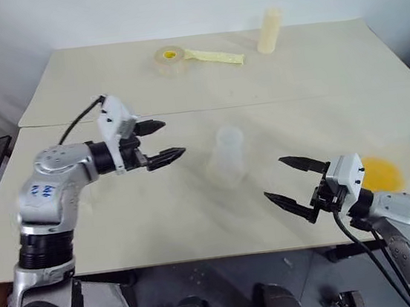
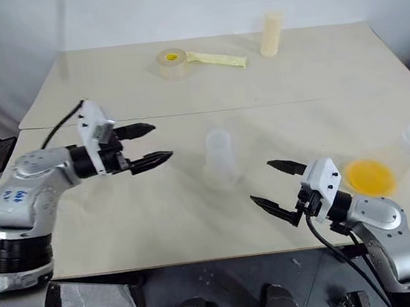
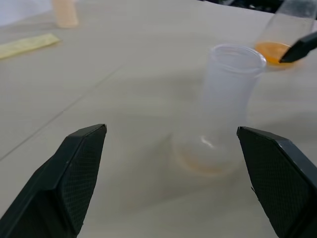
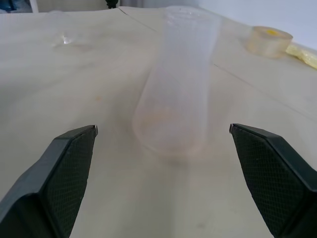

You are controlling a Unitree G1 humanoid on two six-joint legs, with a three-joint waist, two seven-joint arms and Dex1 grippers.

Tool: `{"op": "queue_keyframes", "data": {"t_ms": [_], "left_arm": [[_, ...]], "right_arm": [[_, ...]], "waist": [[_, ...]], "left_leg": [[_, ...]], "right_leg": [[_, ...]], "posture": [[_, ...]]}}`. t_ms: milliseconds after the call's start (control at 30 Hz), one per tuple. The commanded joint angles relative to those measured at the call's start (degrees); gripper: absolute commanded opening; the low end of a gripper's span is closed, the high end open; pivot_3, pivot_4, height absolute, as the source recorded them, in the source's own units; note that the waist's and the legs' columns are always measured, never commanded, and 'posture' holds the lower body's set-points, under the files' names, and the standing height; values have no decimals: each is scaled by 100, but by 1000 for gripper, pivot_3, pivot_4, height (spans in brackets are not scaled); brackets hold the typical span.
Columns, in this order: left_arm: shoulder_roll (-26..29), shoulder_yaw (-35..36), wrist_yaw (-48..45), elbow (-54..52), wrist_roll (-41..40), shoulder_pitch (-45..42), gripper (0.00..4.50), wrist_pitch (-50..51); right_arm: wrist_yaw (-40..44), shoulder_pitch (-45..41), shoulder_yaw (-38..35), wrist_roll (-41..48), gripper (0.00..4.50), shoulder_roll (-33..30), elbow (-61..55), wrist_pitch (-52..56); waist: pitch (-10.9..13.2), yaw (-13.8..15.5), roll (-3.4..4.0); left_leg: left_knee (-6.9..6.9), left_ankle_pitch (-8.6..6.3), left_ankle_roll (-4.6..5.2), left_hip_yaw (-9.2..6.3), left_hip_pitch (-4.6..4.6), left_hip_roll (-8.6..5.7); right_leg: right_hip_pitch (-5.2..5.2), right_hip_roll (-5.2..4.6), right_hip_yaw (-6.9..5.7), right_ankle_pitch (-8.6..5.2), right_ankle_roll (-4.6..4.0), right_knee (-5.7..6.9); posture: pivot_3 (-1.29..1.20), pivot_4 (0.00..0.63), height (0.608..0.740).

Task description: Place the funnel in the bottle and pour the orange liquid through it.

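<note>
Bottle [image 2: 218, 158] between both open grippers

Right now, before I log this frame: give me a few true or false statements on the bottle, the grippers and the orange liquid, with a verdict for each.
1. The bottle stands upright on the table, between the two grippers. True.
2. The left gripper is shut on the bottle. False: its jaws are open and it is apart from the bottle, holding nothing.
3. The right gripper is open and empty. True.
4. The orange liquid is inside the bottle. False: it shows as an orange patch on the robot's right side of the table, beyond the right gripper.
5. The tape roll lies beside the bottle. False: it lies at the far side of the table, near the cream cylinder.
</note>
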Motion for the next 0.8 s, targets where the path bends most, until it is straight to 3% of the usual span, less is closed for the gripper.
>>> {"op": "queue_keyframes", "data": {"t_ms": [33,333,500,633,800], "left_arm": [[357,656,104,-632,-195,619,4489,105],[220,2756,571,-1834,-201,3675,4489,-406],[-111,3526,895,-2151,-130,4620,4489,-763],[-346,3718,1308,-2431,94,5106,4489,-974],[-273,3022,2787,-2607,992,4540,4489,-199]], "right_arm": [[180,-149,-151,130,4500,-101,113,-99],[760,-542,-56,378,4500,-172,462,41],[1035,-846,45,357,4500,-201,748,52],[1154,-1189,207,288,4500,-126,1017,76],[1191,-1428,361,229,4500,-58,1151,90]], "waist": [[0,-5,0],[4,-27,5],[4,23,4],[4,-9,4],[3,35,4]], "left_leg": [[-3,0,-1,0,4,4],[-5,-3,-5,-3,5,18],[-2,-5,-4,-6,7,14],[-2,-8,-8,-7,9,16],[0,-7,-6,-13,8,12]], "right_leg": [[0,0,1,0,0,2],[1,-1,5,0,-1,-3],[6,-7,10,-1,-2,-2],[6,-5,11,-1,-3,-3],[8,-6,8,-3,-5,2]], "posture": [[0,150,740],[0,150,740],[0,150,740],[0,150,740],[0,150,740]]}}
